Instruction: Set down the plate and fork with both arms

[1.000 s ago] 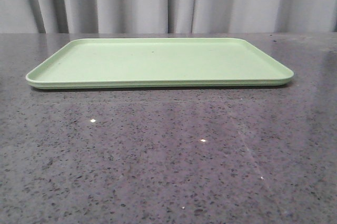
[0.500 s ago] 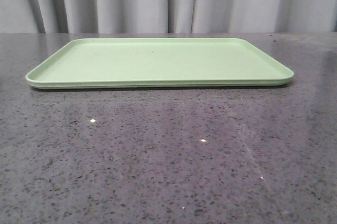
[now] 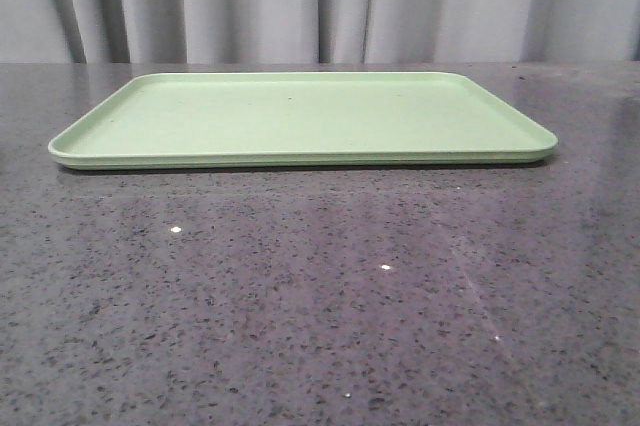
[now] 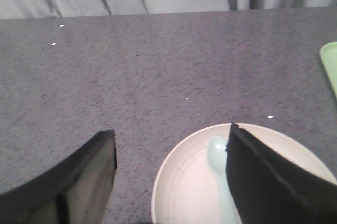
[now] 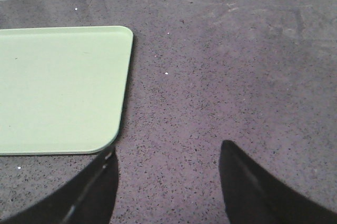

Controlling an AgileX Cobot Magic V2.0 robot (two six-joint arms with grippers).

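Observation:
The plate [image 4: 195, 182], round with a pinkish-cream inside, lies on the dark table in the left wrist view. A pale blue spoon-like utensil [image 4: 218, 171] lies in it. My left gripper [image 4: 171, 140] is open above the plate's left rim; one finger [image 4: 263, 182] covers part of the plate, the other finger [image 4: 84, 176] is over bare table. My right gripper [image 5: 166, 153] is open and empty over bare table beside the tray's corner. The yellow fork is out of view. Neither gripper shows in the front view.
A flat light-green tray [image 3: 300, 121] lies across the middle of the dark speckled table; its corner shows in the right wrist view [image 5: 63, 87] and its edge in the left wrist view [image 4: 330, 66]. Grey curtains hang behind the table.

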